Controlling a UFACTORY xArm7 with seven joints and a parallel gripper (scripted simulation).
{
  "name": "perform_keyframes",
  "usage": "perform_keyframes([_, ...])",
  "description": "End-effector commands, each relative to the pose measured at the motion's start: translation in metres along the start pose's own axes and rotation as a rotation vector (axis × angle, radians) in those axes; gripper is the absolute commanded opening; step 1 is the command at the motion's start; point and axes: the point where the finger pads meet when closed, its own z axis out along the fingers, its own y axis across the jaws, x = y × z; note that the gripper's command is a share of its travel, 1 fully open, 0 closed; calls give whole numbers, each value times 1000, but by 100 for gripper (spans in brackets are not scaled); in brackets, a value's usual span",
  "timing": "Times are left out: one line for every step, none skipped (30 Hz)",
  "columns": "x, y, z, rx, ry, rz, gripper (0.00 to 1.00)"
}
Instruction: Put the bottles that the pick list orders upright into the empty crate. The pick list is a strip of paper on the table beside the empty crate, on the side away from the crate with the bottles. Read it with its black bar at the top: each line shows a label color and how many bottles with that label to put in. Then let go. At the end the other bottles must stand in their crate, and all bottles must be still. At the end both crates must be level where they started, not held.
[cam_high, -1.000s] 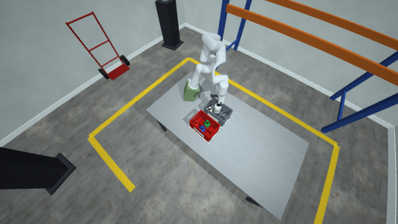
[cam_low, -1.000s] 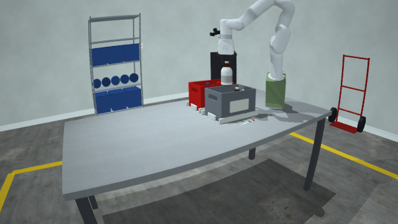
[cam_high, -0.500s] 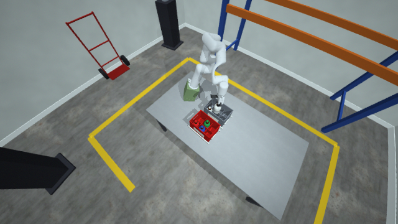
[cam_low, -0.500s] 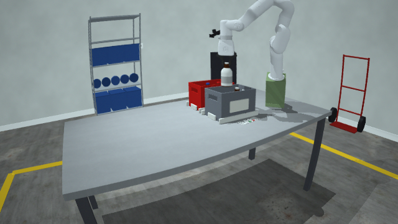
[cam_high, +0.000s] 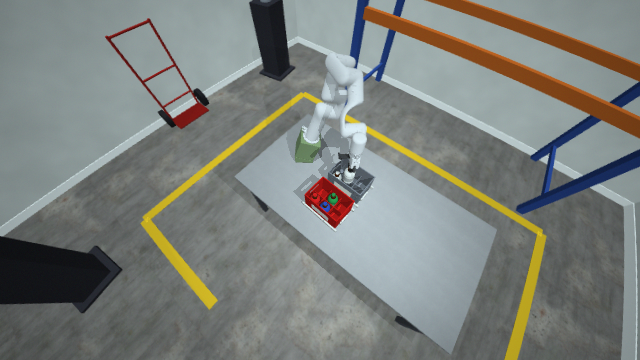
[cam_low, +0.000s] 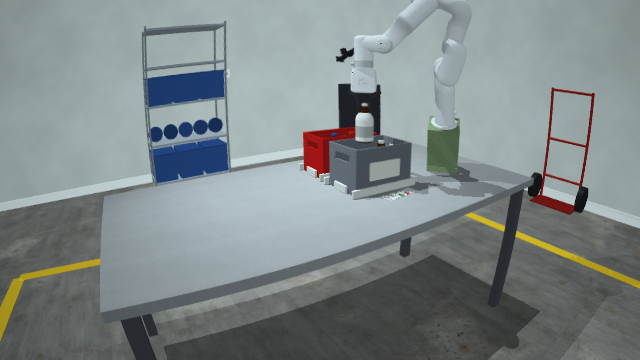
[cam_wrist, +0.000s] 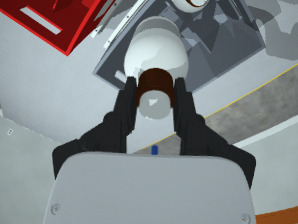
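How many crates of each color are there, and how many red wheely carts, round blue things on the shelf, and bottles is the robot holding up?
Red crate: 1
Gray crate: 1
Red wheely cart: 1
Round blue things: 5
Held white bottle: 1
Total: 9
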Motion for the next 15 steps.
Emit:
perform_keyframes([-1, -2, 2, 5, -2, 0, 0])
perform_keyframes([-1, -2, 3, 5, -2, 0, 0])
perform_keyframes([-1, -2, 4, 5, -2, 0, 0])
perform_keyframes([-1, -2, 5, 5, -2, 0, 0])
perform_keyframes([-1, -2, 6, 5, -2, 0, 0])
perform_keyframes([-1, -2, 7, 5, -2, 0, 0])
perform_keyframes([-1, -2, 8, 5, -2, 0, 0])
perform_keyframes([-1, -2, 9, 5, -2, 0, 0])
perform_keyframes([-1, -2, 10, 5, -2, 0, 0])
perform_keyframes([-1, -2, 11, 5, -2, 0, 0])
perform_keyframes([-1, -2, 12, 5, -2, 0, 0])
perform_keyframes([-1, -2, 13, 5, -2, 0, 0])
perform_keyframes([-1, -2, 14, 5, -2, 0, 0])
perform_keyframes([-1, -2, 14, 5, -2, 0, 0])
perform_keyframes([-1, -2, 14, 5, -2, 0, 0])
